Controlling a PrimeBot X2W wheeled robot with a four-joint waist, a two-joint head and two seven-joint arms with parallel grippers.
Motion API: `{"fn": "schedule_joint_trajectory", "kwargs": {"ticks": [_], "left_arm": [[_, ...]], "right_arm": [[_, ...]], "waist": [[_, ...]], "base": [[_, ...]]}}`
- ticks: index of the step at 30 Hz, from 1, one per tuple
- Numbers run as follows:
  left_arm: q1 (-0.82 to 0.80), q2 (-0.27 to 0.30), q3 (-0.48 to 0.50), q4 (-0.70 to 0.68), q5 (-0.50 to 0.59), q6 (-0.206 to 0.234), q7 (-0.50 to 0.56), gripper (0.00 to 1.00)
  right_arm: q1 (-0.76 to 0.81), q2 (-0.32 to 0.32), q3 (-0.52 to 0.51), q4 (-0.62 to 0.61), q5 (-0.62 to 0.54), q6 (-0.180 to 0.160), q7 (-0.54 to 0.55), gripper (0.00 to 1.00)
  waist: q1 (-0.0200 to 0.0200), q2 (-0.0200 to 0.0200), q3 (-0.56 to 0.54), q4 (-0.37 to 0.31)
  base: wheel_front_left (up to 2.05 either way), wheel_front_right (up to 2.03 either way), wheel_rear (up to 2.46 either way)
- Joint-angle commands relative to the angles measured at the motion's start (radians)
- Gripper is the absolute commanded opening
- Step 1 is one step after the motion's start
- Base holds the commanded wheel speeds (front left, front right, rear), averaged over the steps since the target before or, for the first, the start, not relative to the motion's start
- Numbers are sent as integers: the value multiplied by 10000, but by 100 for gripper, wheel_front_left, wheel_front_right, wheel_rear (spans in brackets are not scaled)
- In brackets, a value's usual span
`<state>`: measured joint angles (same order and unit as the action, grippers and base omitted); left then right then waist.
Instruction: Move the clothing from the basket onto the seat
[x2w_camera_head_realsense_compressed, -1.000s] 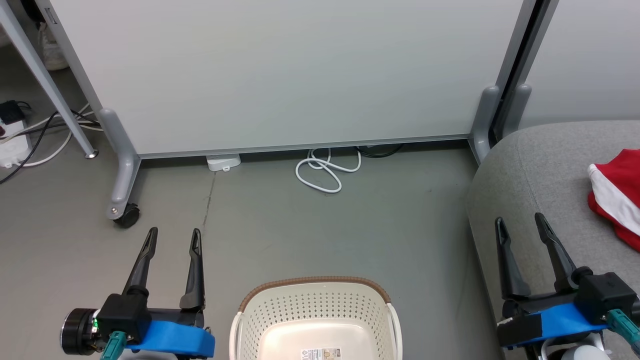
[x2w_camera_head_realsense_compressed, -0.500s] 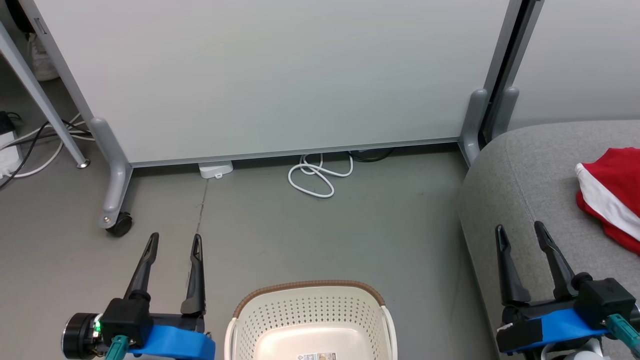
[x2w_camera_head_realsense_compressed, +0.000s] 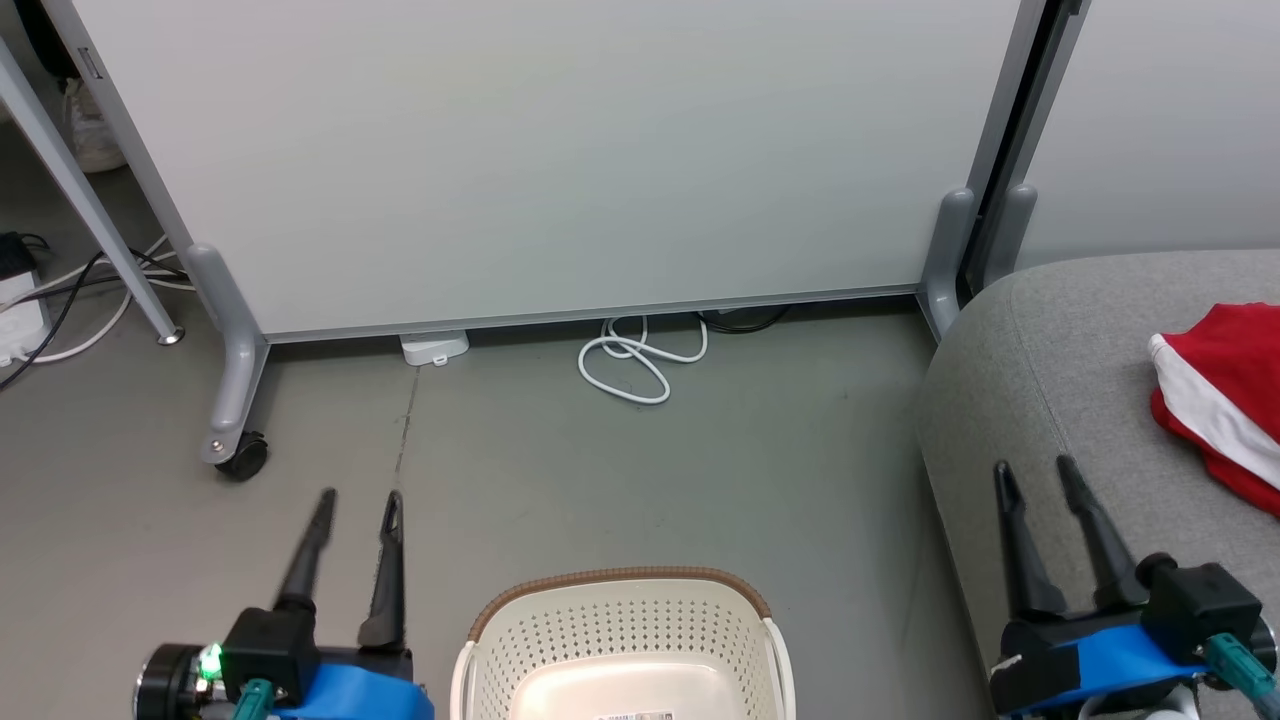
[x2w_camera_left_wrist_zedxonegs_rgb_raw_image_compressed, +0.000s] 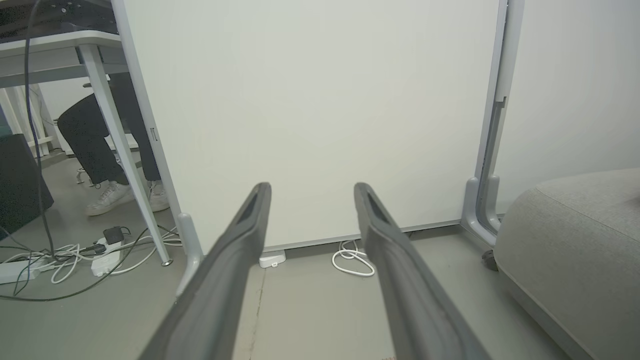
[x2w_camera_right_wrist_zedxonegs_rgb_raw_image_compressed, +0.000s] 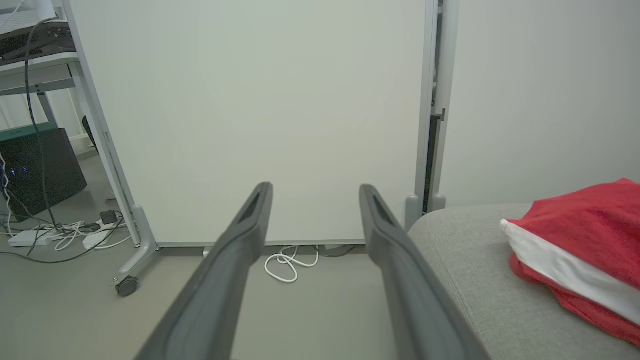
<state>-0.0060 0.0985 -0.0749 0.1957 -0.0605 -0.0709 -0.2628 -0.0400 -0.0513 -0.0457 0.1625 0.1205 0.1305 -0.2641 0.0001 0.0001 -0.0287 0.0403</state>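
Observation:
The cream perforated basket (x2w_camera_head_realsense_compressed: 620, 640) with a brown rim stands on the floor at the bottom centre; the part of its inside that shows holds no clothing. A red garment with a broad white stripe (x2w_camera_head_realsense_compressed: 1215, 400) (x2w_camera_right_wrist_zedxonegs_rgb_raw_image_compressed: 580, 255) lies on the light grey seat (x2w_camera_head_realsense_compressed: 1050, 360) (x2w_camera_right_wrist_zedxonegs_rgb_raw_image_compressed: 480, 280) (x2w_camera_left_wrist_zedxonegs_rgb_raw_image_compressed: 575, 240) at the right. My left gripper (x2w_camera_head_realsense_compressed: 358, 500) (x2w_camera_left_wrist_zedxonegs_rgb_raw_image_compressed: 312, 187) hovers over the floor left of the basket, open, nothing between its fingers. Over the seat's left edge my right gripper (x2w_camera_head_realsense_compressed: 1035, 468) (x2w_camera_right_wrist_zedxonegs_rgb_raw_image_compressed: 316, 187) is open and empty too, left of the garment.
A pale partition panel (x2w_camera_head_realsense_compressed: 560, 150) on castor feet (x2w_camera_head_realsense_compressed: 240, 455) stands behind. A coiled white cable (x2w_camera_head_realsense_compressed: 635, 360) lies on the floor at its base. Cables and a power strip (x2w_camera_left_wrist_zedxonegs_rgb_raw_image_compressed: 100, 250) lie at the left under a desk, where a person's legs and shoes (x2w_camera_left_wrist_zedxonegs_rgb_raw_image_compressed: 110, 195) show.
The head view has shifted slightly. Both grippers sit a little lower in that view, and their fingers stand somewhat closer together than before.

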Motion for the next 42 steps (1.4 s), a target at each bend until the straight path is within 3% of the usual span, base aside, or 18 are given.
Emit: {"fn": "schedule_joint_trajectory", "kwargs": {"ticks": [1,42], "left_arm": [[60,-31,-4,114,-12,-1,17,0],[-408,-256,849,374,-6893,-272,1707,0]], "right_arm": [[38,6,0,118,9,0,7,0],[-281,9,-309,519,6628,2,1691,0]], "waist": [[0,-1,-1,0],[0,-1,96,-123]], "base": [[0,0,0],[0,0,0]]}}
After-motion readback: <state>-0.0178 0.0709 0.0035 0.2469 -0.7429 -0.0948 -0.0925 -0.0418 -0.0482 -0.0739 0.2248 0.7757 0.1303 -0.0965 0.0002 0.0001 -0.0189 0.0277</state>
